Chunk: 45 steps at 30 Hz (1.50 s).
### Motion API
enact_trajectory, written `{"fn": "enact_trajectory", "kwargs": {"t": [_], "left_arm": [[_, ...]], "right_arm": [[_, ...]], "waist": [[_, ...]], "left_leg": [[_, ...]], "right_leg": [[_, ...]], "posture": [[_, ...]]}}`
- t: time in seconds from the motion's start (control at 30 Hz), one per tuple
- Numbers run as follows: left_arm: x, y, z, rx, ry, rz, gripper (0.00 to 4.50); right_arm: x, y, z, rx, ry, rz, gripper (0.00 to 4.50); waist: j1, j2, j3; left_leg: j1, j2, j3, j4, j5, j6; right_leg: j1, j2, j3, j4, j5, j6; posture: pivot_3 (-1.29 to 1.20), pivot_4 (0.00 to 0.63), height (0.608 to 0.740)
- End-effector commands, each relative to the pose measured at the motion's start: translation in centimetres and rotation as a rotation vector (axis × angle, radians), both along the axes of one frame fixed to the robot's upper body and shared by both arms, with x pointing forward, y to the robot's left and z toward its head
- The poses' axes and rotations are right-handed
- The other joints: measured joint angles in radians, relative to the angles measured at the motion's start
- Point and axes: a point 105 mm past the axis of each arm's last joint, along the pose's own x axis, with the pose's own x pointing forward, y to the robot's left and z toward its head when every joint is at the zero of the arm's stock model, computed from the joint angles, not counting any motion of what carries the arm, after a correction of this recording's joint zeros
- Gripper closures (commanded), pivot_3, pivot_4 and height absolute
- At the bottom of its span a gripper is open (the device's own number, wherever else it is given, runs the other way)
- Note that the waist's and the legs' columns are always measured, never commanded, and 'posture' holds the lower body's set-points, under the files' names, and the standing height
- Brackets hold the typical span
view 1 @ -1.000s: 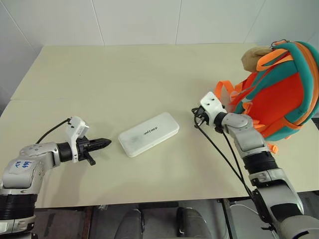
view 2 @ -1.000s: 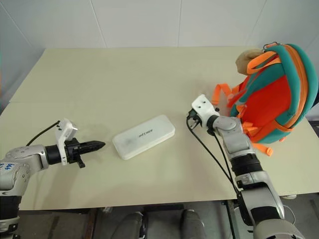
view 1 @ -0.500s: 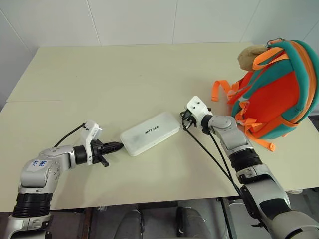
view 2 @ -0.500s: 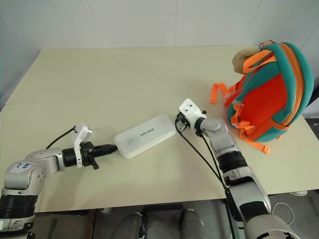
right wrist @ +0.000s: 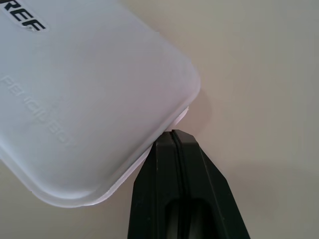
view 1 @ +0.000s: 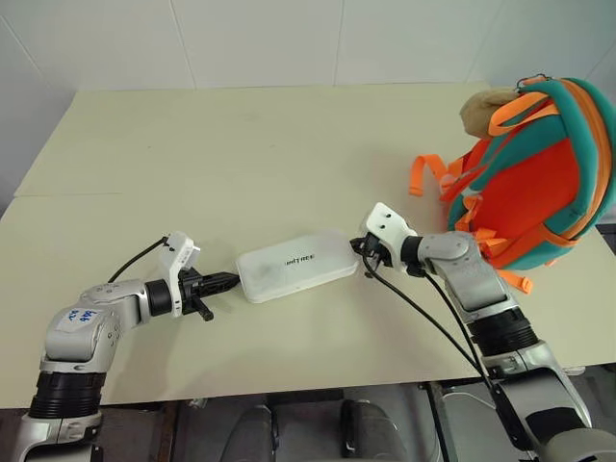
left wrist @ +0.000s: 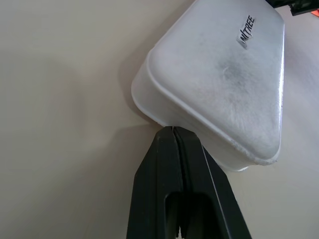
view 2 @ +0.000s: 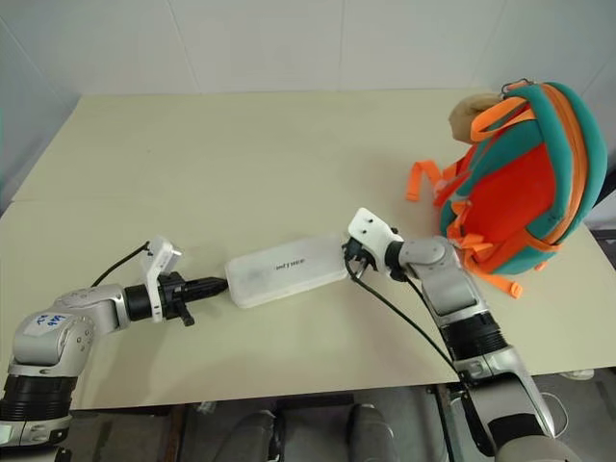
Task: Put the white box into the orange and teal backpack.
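1. I see the white box (view 1: 296, 265) lying flat on the beige table (view 1: 241, 144), lettering up, roughly at the centre of the head views and slightly toward the near edge. Its long axis runs from about 8 o'clock to 2 o'clock.
2. My left gripper (view 1: 231, 281) sits at the box's 8 o'clock end. Its two black fingers (left wrist: 172, 164) are pressed together with no gap, holding nothing.
3. In the left wrist view the closed tip (left wrist: 172, 130) meets the lower edge of the box's short end, just under a rounded corner; it looks like contact.
4. My right gripper (view 1: 363, 252) is at the opposite end of the box, about 3 o'clock from its centre. The fingers (right wrist: 177, 159) are likewise pinched fully together and grip nothing.
5. In the right wrist view that closed tip (right wrist: 174, 133) sits against the rim of the box's corner, touching or all but touching.
6. So the box lies between the two closed tips, one at each short end, resting on the table and not lifted.
7. The orange and teal backpack (view 1: 534, 183) stands upright at about 2 o'clock from the box, near the table's right edge, well apart from it.
8. A beige plush toy (view 1: 484, 111) rests at the backpack's upper left, and orange webbing loops (view 1: 423, 173) trail onto the table on the side facing the box.
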Motion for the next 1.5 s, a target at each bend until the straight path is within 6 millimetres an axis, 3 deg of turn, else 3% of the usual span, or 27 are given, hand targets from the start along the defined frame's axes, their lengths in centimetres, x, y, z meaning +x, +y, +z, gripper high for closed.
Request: {"fn": "enact_trajectory", "kwargs": {"t": [0.03, 0.57, 1.03, 1.23, 1.5], "left_arm": [[0.0, -0.9, 1.6, 0.018, -0.064, -0.077, 4.48], [-2.0, -2.6, 1.1, 0.119, 0.018, -0.322, 4.48], [-2.8, -4.6, 0.7, 0.111, 0.037, -0.422, 4.48], [-3.0, -5.6, 0.8, 0.102, 0.022, -0.458, 4.48], [-2.4, -5.0, 0.4, 0.133, 0.021, -0.404, 4.48]], "right_arm": [[-2.1, 0.6, 0.9, 0.000, 0.026, 0.091, 4.50], [-7.3, -3.0, 1.0, -0.067, 0.175, 0.107, 4.50], [-8.0, -4.5, 1.3, -0.067, 0.182, 0.044, 4.50], [-9.5, -4.3, 1.6, -0.038, 0.224, 0.088, 4.50], [-8.4, -6.5, 0.6, -0.111, 0.203, -0.014, 4.50]], "waist": [[0.001, 0.000, 0.000], [0.021, 0.000, 0.000], [0.029, 0.000, 0.000], [0.032, 0.000, 0.000], [0.034, 0.000, 0.000]], "left_leg": [[0.000, 0.000, 0.000, 0.000, 0.000, 0.000], [0.000, 0.000, 0.001, 0.000, -0.001, 0.001], [0.000, 0.000, 0.001, 0.002, -0.002, 0.002], [-0.001, 0.000, 0.001, 0.002, -0.002, 0.003], [-0.001, 0.000, 0.001, 0.003, -0.002, 0.003]], "right_leg": [[0.000, 0.000, 0.000, 0.000, 0.000, 0.000], [0.000, 0.000, 0.000, -0.001, 0.000, 0.000], [0.001, 0.000, 0.000, -0.001, 0.000, 0.000], [0.001, 0.000, 0.000, -0.002, 0.000, 0.000], [0.001, 0.000, 0.000, -0.001, 0.000, 0.000]], "posture": [[0.00, 0.150, 0.740], [0.00, 0.150, 0.740], [0.00, 0.150, 0.740], [0.00, 0.150, 0.740], [0.00, 0.150, 0.740]]}}
